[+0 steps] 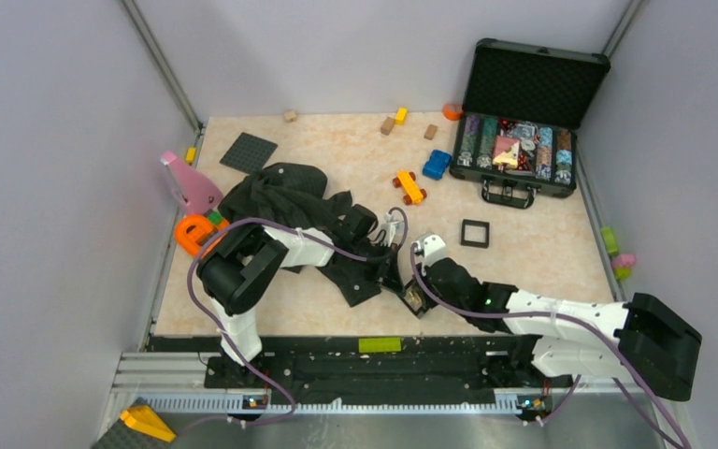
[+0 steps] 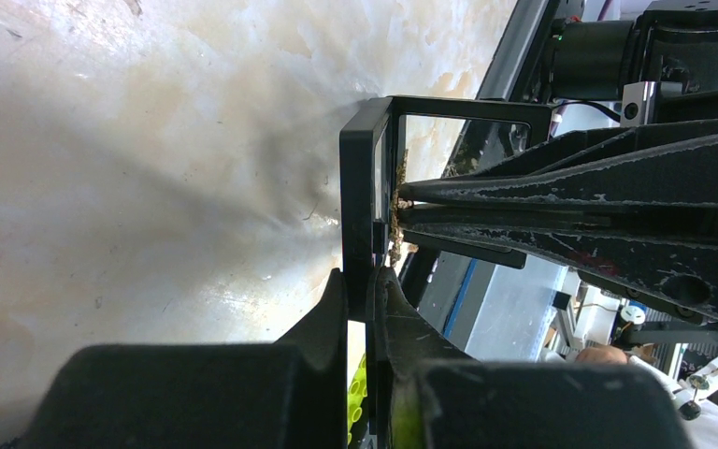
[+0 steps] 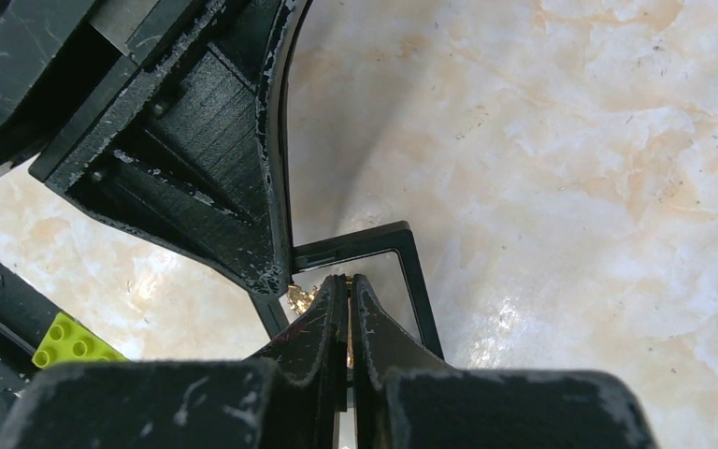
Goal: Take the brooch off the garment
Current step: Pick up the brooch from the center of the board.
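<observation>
The brooch [image 2: 397,213], a small, gritty, glittering gold piece with a ragged outline, is pinched at the very tips of the right gripper [image 3: 350,281], whose scuffed black fingers are pressed together with only the ornament between them. It sits inside the opening of a thin black square frame [image 3: 402,236] made of smooth, matte plastic with sharp corners. The frame is held tilted just above the glossy, marbled beige table [image 1: 542,253]. The left gripper [image 2: 363,277] is clamped on one side bar of that frame, its tapered, powder-flecked fingers meeting the right ones at a right angle. The garment [image 1: 280,196] lies in a soft, crumpled, near-black heap under the left arm, one flap trailing toward the grippers, and the brooch is off the cloth, just beside that flap. A second, identical square frame [image 1: 474,233] lies flat on the table farther back
</observation>
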{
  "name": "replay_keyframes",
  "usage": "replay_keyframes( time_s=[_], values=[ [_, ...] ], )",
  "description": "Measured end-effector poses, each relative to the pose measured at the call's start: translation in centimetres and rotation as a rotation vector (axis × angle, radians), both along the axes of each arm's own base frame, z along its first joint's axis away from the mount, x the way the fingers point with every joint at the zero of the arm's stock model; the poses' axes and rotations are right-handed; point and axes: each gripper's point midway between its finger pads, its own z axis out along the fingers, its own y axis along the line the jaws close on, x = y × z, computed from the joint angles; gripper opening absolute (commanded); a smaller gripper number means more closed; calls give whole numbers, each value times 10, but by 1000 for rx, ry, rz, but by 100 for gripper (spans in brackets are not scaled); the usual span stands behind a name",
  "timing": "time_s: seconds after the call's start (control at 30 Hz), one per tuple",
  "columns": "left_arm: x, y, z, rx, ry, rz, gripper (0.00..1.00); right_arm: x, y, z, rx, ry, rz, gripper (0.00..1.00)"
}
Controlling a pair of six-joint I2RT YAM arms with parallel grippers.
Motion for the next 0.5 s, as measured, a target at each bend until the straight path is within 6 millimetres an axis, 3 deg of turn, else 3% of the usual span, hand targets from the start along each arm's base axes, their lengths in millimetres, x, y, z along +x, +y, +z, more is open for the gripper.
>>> replay_keyframes(
  time_s=[0.3,0.5],
  values=[
    [0,0,0,1,-1,-1,0,1,1,-3,-43,12,11,0],
    [1,0,1,1,-4,-3,0,1,-1,-2,-62,17,15,19]
  ],
)
